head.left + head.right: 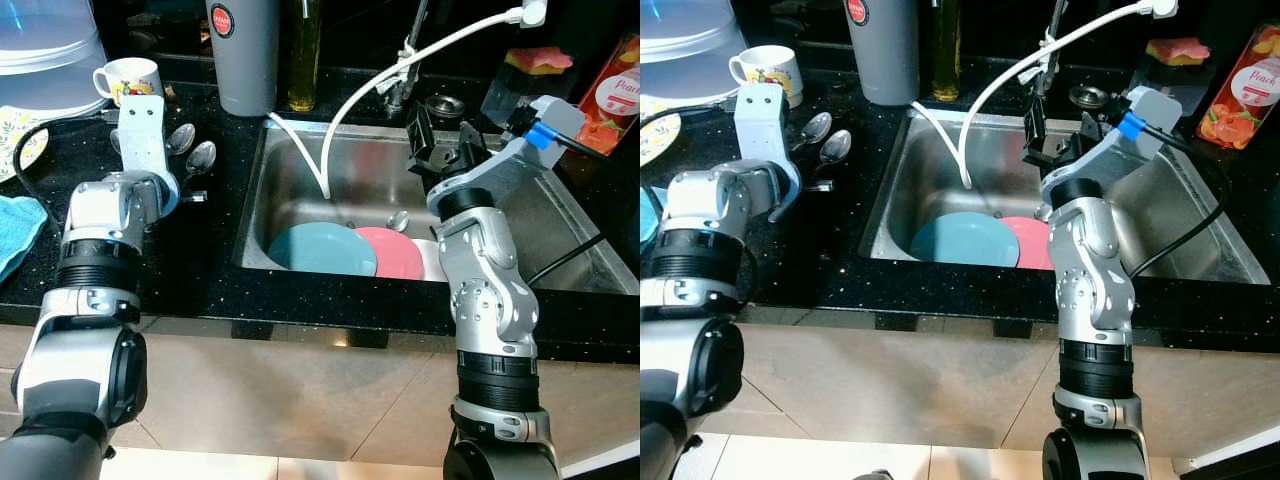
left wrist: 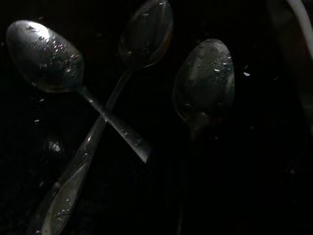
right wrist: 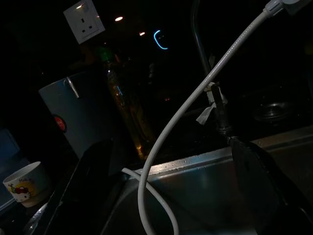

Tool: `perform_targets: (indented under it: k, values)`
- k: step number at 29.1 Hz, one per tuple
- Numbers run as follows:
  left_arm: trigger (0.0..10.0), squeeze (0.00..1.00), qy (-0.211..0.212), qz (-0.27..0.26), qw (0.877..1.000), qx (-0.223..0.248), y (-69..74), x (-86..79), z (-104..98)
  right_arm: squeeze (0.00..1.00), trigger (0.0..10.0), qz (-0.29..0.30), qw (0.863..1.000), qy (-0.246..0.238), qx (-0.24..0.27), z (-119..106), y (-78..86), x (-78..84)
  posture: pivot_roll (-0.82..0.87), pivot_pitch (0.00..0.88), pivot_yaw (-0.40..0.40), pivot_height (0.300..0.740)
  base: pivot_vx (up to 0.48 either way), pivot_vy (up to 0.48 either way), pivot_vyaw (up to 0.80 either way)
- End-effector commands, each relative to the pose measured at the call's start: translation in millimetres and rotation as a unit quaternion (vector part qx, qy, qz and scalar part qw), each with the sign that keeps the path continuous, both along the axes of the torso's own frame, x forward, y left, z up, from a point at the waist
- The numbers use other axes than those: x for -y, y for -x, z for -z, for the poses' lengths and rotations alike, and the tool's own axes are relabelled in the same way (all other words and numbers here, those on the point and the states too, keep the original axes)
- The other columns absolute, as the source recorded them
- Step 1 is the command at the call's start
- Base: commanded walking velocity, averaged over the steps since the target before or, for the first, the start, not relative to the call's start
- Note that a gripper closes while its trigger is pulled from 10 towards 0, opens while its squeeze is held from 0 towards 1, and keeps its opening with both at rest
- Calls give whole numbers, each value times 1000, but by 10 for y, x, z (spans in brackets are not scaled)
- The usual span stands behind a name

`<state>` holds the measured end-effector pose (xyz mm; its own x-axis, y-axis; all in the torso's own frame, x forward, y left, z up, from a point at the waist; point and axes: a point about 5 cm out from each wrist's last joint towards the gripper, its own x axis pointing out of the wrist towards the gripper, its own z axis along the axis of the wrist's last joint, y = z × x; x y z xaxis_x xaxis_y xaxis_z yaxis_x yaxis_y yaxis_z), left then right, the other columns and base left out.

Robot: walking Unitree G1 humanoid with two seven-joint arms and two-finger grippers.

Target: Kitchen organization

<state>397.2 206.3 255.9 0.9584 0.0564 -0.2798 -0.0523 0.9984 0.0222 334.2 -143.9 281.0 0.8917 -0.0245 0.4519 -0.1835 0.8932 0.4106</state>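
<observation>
Right gripper (image 1: 1058, 138), fingers spread, hangs above sink (image 1: 1185, 215) near its back rim; left gripper's finger state indeterminable beside spoons (image 2: 205, 83) left of sink.

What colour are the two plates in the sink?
One plate is teal blue, the other plate pink; clearest in the left eye view.

Black speckled counter (image 1: 210, 250) with a steel sink (image 1: 560, 235) set into it. Beige tiled floor (image 1: 290, 400) below. Back wall is dark, carrying a white socket (image 3: 84, 20). Small lights (image 3: 117, 19) glow up there, possibly reflections. Room dim overall.
</observation>
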Motion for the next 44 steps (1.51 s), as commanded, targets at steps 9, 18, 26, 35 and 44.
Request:
perform_targets:
  k: [9, 18, 26, 35, 44]
  values:
    - [10000, 0, -9, 12, 1000, -13, 3, 25, 22, 0, 10000, -4, 1000, 1, -2, -16, -1, -9, 257, 66, -38, 740, 0, 0, 0]
    - [4902, 0, -15, 5, 998, -57, 27, -39, 187, 0, 10000, -2, 1000, 0, -3, -11, 1, -3, 258, 71, -35, 740, 0, 0, 0]
    - [0, 0, -19, -1, 998, -58, 27, -60, 182, 0, 10000, -2, 1000, -1, -3, -12, -3, -2, 259, 72, -34, 740, 0, 0, 0]
    - [10000, 0, -41, 24, 995, 89, -9, 53, -242, 0, 10000, -2, 1000, -2, -3, -14, -4, 0, 259, 73, -35, 740, 0, 0, 0]
    - [10000, 0, -51, 188, 958, 210, 157, 476, -587, 0, 10000, -22, 1000, 3, 1, -29, 5, -49, 259, 72, -36, 740, 0, 0, 0]
